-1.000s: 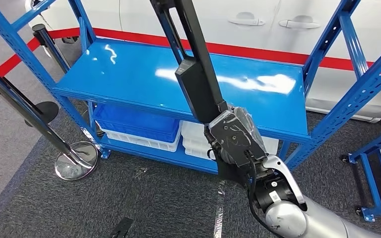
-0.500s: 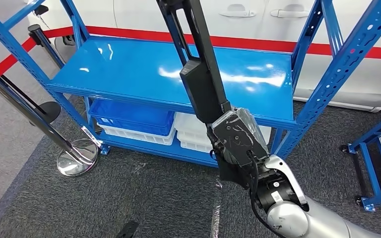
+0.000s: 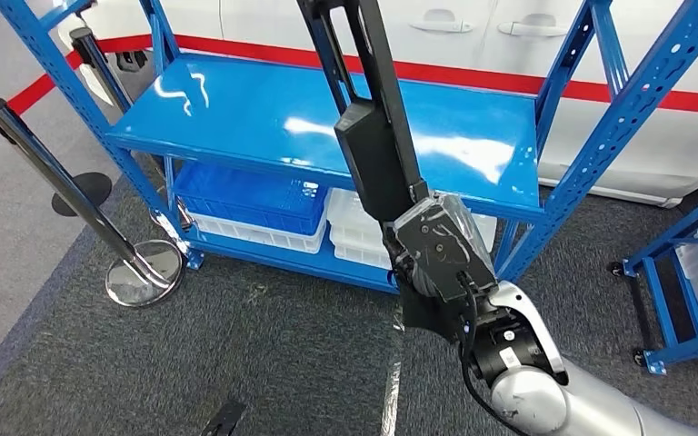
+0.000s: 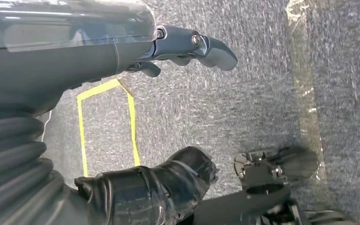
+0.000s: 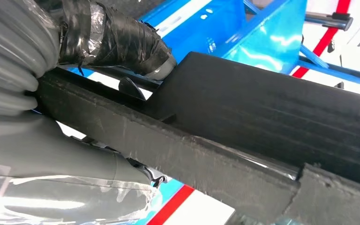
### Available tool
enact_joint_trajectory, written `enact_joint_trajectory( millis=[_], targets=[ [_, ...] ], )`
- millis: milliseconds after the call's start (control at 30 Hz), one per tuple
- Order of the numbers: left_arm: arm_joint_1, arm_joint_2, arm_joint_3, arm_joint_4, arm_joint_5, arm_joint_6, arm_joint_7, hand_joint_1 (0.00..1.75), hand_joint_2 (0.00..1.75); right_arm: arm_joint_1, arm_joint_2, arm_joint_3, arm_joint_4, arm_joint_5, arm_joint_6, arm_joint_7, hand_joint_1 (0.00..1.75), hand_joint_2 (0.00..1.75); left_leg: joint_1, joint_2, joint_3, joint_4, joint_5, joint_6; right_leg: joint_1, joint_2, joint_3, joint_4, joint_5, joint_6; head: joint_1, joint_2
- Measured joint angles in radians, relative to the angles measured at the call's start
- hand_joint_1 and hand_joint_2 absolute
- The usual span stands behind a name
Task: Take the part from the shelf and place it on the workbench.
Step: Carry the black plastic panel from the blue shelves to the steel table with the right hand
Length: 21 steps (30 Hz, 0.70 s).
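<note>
Part (image 3: 370,136) is clamped in the right hand (image 3: 438,250), whose fingers wrap its lower end; the right wrist view shows the thumb (image 5: 122,42) pressed against the dark bar (image 5: 243,136). It is a long black piece, carried clear above the shelf's (image 3: 236,118) bare blue top board and touching nothing there. Its long axis runs steeply up and away from the hand, leaning slightly toward the robot's left, with the free end passing out of the head view's top edge.

Against the frames a second earlier, the whole scene has slid: the shelf and the chrome post (image 3: 64,182) sit differently, so the robot's view has shifted while hand and part keep much the same place. I judge the pick done and the carry to the workbench under way.

The left hand (image 4: 187,44) hangs over grey carpet (image 4: 243,103), fingers apart and holding nothing.
</note>
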Motion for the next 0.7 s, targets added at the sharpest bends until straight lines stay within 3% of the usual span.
enact_joint_trajectory(
  millis=[33, 67, 100, 133, 200, 233, 300, 400, 433, 467, 533, 567, 600, 667, 700],
  targets=[
    [0.000, -0.001, 0.000, 0.000, 0.000, 0.000, 0.001, 0.00, 1.75, 0.001, -0.001, -0.001, 0.000, 0.000, 0.000, 0.000, 1.54, 1.75, 0.000, 0.001, -0.011, 0.002, 0.006, 0.002, 0.000, 0.000, -0.012, 0.057, -0.038, 0.002, 0.000, 0.000],
    [0.000, -0.002, 0.000, 0.000, 0.000, -0.001, 0.002, 0.00, 1.75, 0.003, -0.001, -0.002, 0.000, 0.000, -0.001, 0.000, 1.54, 1.75, 0.001, 0.001, -0.024, 0.006, 0.013, 0.000, -0.001, 0.000, -0.017, 0.103, -0.057, 0.004, 0.000, 0.000],
    [0.001, -0.003, 0.000, 0.000, 0.000, -0.001, 0.004, 0.00, 1.75, 0.005, -0.002, -0.002, 0.000, 0.000, -0.001, 0.001, 1.54, 1.75, 0.003, 0.001, -0.038, 0.012, 0.019, -0.002, -0.002, -0.001, -0.011, 0.124, -0.055, 0.007, 0.000, 0.000],
    [0.001, -0.004, 0.000, 0.000, 0.000, -0.001, 0.004, 0.00, 1.75, 0.005, -0.003, -0.002, 0.000, 0.001, -0.001, 0.002, 1.54, 1.75, 0.005, 0.002, -0.055, 0.021, 0.024, -0.006, -0.004, -0.001, 0.015, 0.107, -0.032, 0.010, 0.000, 0.000],
    [0.001, -0.005, 0.000, 0.000, 0.000, -0.001, 0.006, 0.00, 1.75, 0.005, -0.004, -0.005, 0.000, 0.003, -0.003, 0.002, 1.54, 1.75, 0.011, 0.002, -0.091, 0.048, 0.033, -0.014, -0.009, -0.002, 0.102, -0.001, 0.010, 0.019, 0.000, 0.000],
    [0.001, -0.005, 0.000, 0.000, 0.000, -0.001, 0.006, 0.00, 1.75, 0.005, -0.004, -0.006, -0.001, 0.004, -0.004, 0.003, 1.54, 1.75, 0.012, 0.001, -0.107, 0.063, 0.035, -0.020, -0.009, -0.002, 0.143, -0.063, 0.015, 0.019, 0.001, 0.000],
    [0.002, -0.004, 0.000, 0.000, 0.000, -0.001, 0.006, 0.00, 1.75, 0.007, -0.005, -0.009, -0.004, 0.004, -0.006, 0.002, 1.54, 1.75, 0.010, -0.001, -0.125, 0.082, 0.042, -0.032, -0.006, 0.000, 0.170, -0.119, 0.000, 0.008, 0.002, 0.000],
    [0.005, -0.003, -0.001, 0.000, 0.000, -0.001, 0.006, 0.00, 1.75, 0.010, -0.005, -0.009, -0.008, 0.000, -0.011, -0.003, 1.54, 1.75, 0.009, -0.004, -0.140, 0.085, 0.056, -0.049, -0.005, 0.001, 0.149, -0.118, 0.017, -0.020, 0.004, 0.000],
    [0.006, -0.003, -0.001, 0.000, 0.000, -0.001, 0.005, 0.00, 1.75, 0.011, -0.005, -0.010, -0.009, -0.001, -0.014, -0.004, 1.54, 1.75, 0.011, -0.004, -0.148, 0.097, 0.040, -0.054, -0.006, 0.001, 0.140, -0.120, 0.027, -0.028, 0.003, 0.000],
    [0.007, -0.004, -0.003, 0.000, 0.000, -0.001, 0.005, 0.00, 1.75, 0.011, -0.005, -0.010, -0.010, -0.003, -0.016, -0.005, 1.54, 1.75, 0.013, -0.005, -0.159, 0.124, 0.006, -0.060, -0.008, 0.000, 0.131, -0.121, 0.037, -0.035, 0.001, 0.000],
    [0.007, -0.005, -0.009, 0.000, 0.000, -0.003, 0.005, 0.00, 1.75, 0.012, -0.005, -0.011, -0.011, -0.004, -0.020, -0.007, 1.54, 1.75, 0.017, -0.005, -0.183, 0.226, -0.090, -0.070, -0.006, 0.000, 0.111, -0.122, 0.054, -0.042, -0.003, 0.000],
    [0.006, -0.005, -0.012, 0.000, 0.000, -0.005, 0.004, 0.00, 1.75, 0.013, -0.005, -0.011, -0.011, -0.005, -0.021, -0.008, 1.54, 1.75, 0.019, -0.005, -0.190, 0.280, -0.122, -0.072, -0.004, 0.000, 0.101, -0.122, 0.061, -0.044, -0.003, 0.000],
    [0.006, -0.005, -0.014, 0.000, 0.001, -0.007, 0.001, 0.00, 1.75, 0.014, -0.005, -0.011, -0.011, -0.005, -0.022, -0.009, 1.54, 1.75, 0.019, -0.005, -0.189, 0.317, -0.131, -0.071, -0.002, 0.000, 0.091, -0.122, 0.068, -0.045, -0.003, 0.000],
    [0.006, -0.005, -0.015, 0.000, 0.005, -0.015, -0.013, 0.00, 1.75, 0.016, -0.006, -0.012, -0.012, -0.004, -0.024, -0.010, 1.54, 1.75, 0.016, -0.006, -0.149, 0.307, -0.090, -0.060, 0.005, 0.001, 0.072, -0.122, 0.081, -0.045, -0.003, 0.000],
    [0.005, -0.005, -0.015, 0.000, 0.008, -0.017, -0.021, 0.00, 1.75, 0.017, -0.006, -0.013, -0.014, -0.004, -0.026, -0.012, 1.54, 1.75, 0.012, -0.007, -0.110, 0.260, -0.062, -0.048, 0.008, 0.001, 0.065, -0.122, 0.088, -0.045, -0.003, 0.000]
  ],
)
